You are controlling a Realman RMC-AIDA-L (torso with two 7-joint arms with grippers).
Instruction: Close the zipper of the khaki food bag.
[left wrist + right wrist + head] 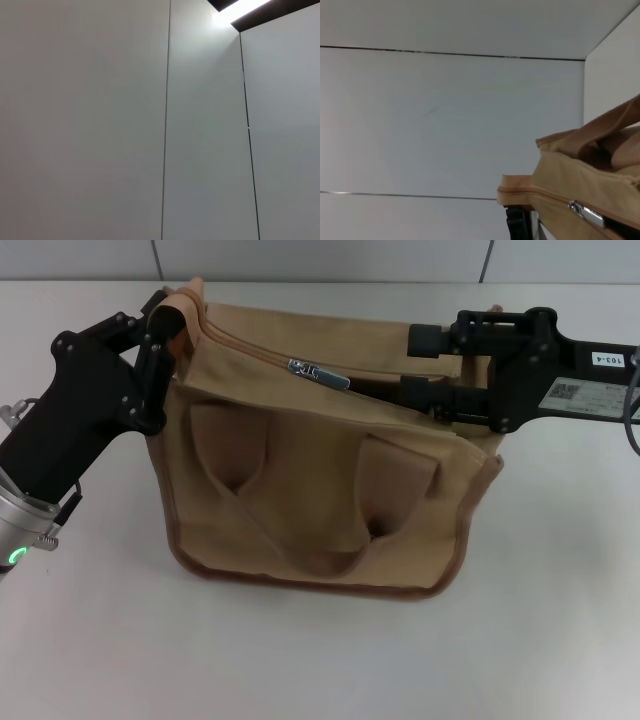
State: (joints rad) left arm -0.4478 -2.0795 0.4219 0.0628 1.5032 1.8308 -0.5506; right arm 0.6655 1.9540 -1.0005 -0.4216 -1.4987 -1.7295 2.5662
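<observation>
I start at my left gripper (pixel 165 340): it sits at the far left corner of the khaki food bag (pixel 320 470), fingers pinched onto the rolled fabric end there. My judgement is that this hold anchors the bag and keeps the zipper (pixel 330 375) line taut so a pull from the other side meets resistance rather than dragging the whole bag.

My right gripper (pixel 425 365) reaches in from the right along the bag's top edge. Its fingers are spread, one above the zipper line and one below it, lying over the open right stretch of the seam. It grips nothing that I can see.

The slider (pixel 318 372) rests mid-way along the top, silver, with its pull tab lying flat toward the right. It sits apart from the right fingertips, to their left. Left of the slider the seam looks closed; right of it the seam gapes, dark inside. I judge the closing part done, with the right half left.

The bag stands on the white table (pixel 320 660), front face toward me, its one flat handle loop flopped down over the front.

The right wrist view shows the bag's corner and the slider (pixel 587 214) against pale wall panels. The left wrist view shows wall panels only.

Writing: a white tag (pixel 607 358) on the right arm bears small dark characters I cannot make out with certainty; a code sticker sits below it, not legible.
</observation>
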